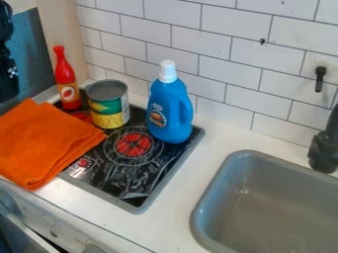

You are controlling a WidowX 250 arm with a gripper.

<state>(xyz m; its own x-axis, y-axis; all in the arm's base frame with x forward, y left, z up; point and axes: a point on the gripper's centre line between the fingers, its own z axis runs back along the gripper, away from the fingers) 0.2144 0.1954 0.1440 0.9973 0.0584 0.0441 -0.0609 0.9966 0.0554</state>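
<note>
At the upper left edge, a black pincer (9,74) is partly cut off by the frame; whether it is released or clenched, I cannot tell. Nearest to it in view is a folded orange cloth (46,141), which lies below and to the right of the pincer, toward the viewer. The cloth lies flat, partly on the black cooktop (132,173) and partly on the white tabletop (198,141). Its layered edge slants from the cooktop's middle down toward the front left; its full long axis is unclear. Just beyond its far side, a red bottle (64,79) stands upright, farther right from the pincer, beside a can (109,106).
</note>
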